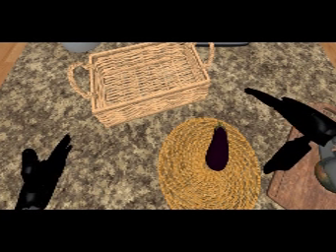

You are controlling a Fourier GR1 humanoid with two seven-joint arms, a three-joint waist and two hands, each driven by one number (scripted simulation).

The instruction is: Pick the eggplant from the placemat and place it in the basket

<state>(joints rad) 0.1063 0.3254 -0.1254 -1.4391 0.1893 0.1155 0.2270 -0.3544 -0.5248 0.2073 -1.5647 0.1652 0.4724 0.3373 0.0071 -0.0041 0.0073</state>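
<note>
- eggplant lies lengthwise on the placemat; stem end toward the basket
- right hand released, fingers straight, beside it; left hand released on the counter

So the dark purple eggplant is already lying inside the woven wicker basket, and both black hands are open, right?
Not quite. The head view shows the dark purple eggplant lying on the round woven yellow placemat, not inside the woven wicker basket. Both the left hand and right hand are open.

text: none readable | labels: none | numbers: none | signs: none
</note>
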